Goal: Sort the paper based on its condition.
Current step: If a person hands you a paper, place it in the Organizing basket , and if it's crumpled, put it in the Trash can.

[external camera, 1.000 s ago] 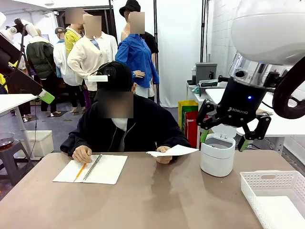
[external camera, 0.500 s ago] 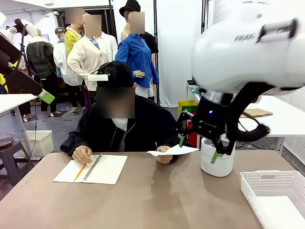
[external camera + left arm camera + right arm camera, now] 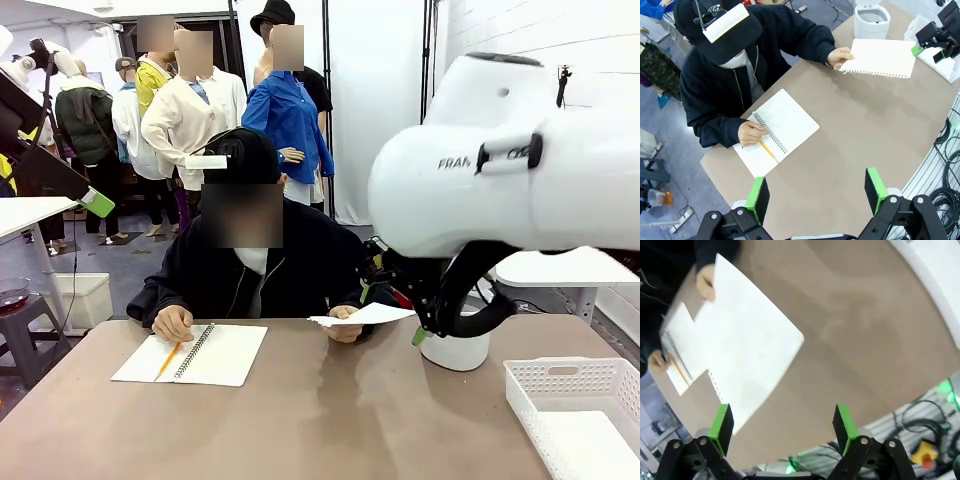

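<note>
A person across the table holds out a flat white sheet of paper (image 3: 365, 316) in one hand (image 3: 840, 56), a little above the tabletop. The paper (image 3: 881, 58) has a ragged edge of torn spiral holes. My right gripper (image 3: 392, 313) hangs open beside the paper's free end, close to it with nothing between its fingers. From the right wrist, the paper (image 3: 747, 355) lies just ahead of the open right gripper (image 3: 782, 425). High over the table's near side, my left gripper (image 3: 816, 195) is open and empty.
An open spiral notebook (image 3: 195, 353) with a pencil lies under the person's other hand. A white lidded bin (image 3: 455, 350) stands at the far right behind my right arm. A white perforated basket (image 3: 575, 400) sits at the near right corner.
My right arm has swung left and down from above the white bin to the free end of the paper. Its jaws stayed open. The person still holds the sheet.
</note>
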Tool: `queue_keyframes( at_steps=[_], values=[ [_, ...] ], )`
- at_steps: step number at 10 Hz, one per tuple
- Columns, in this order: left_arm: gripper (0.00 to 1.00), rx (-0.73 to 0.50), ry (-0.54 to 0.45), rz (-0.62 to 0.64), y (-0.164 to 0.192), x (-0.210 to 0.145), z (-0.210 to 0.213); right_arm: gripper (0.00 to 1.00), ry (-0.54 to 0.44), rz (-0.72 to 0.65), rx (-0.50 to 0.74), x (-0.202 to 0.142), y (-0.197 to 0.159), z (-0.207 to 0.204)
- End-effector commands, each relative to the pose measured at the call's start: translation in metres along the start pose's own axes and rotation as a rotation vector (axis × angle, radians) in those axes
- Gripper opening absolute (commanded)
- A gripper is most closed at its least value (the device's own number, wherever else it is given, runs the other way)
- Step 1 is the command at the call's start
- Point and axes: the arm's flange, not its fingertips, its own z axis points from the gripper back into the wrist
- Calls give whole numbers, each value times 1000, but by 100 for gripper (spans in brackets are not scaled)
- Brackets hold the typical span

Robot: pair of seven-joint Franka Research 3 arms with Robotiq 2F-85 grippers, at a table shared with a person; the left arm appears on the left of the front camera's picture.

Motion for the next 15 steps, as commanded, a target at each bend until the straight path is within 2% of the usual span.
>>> queue_keyframes(
  at_steps=[1,5,7,10,12,14,15],
  values=[
    [100,-1,2,-1,0,-1,0,100,-66,-36,45,1,9,-28],
    [100,-1,2,-1,0,-1,0,100,-88,-106,175,25,29,-60],
    [100,-1,2,-1,0,-1,0,100,-47,-110,172,31,35,-74],
    [100,-1,2,-1,0,-1,0,100,-37,-111,195,31,40,-83],
    [100,-1,2,-1,0,-1,0,100,-36,-101,198,31,36,-78],
    [100,-1,2,-1,0,-1,0,100,-30,-43,141,28,23,-63],
    [100,-1,2,-1,0,-1,0,100,-27,-93,189,33,34,-78]
  ],
)
